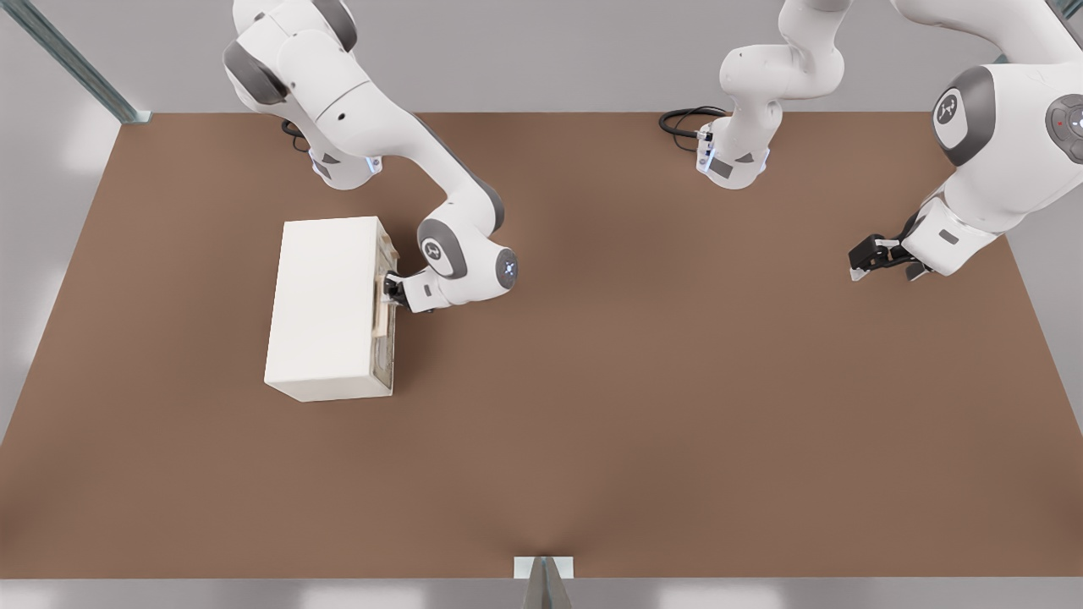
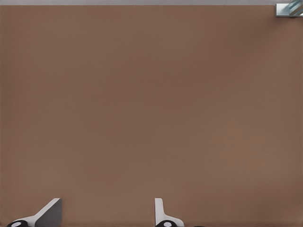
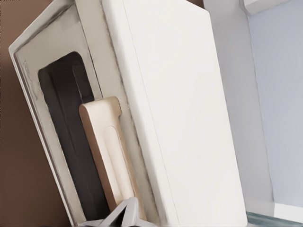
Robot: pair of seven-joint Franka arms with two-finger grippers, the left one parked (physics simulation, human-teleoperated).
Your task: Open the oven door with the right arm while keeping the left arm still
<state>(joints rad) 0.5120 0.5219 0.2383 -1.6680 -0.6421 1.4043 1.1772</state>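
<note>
From the front view, a cream-white oven (image 1: 326,304) is seen lying on a brown desk (image 1: 643,406), toward the front view's left. Its door (image 1: 385,309), bearing a tan handle (image 1: 380,309), faces the front view's right and appears shut or nearly so. The right arm (image 1: 406,161) is bent down beside it, and its tool (image 1: 393,288) is set right at the handle's upper part; whether its fingers are apart or clamped on the bar cannot be told.

In the left wrist view, only bare desk is shown.

In the right wrist view, the door (image 3: 57,113) is seen close up, with its dark window (image 3: 71,151) and the tan handle (image 3: 106,156) running along the side next to the oven's white top (image 3: 189,113). One pale fingertip (image 3: 124,213) of the tool is seen at the handle's end, seemingly touching it.

The step in hand is judged to be securing the handle. A firm hold should be confirmed first, then the pull should be made along the door's hinge arc, slowly, so that the oven is not dragged across the desk.
</note>
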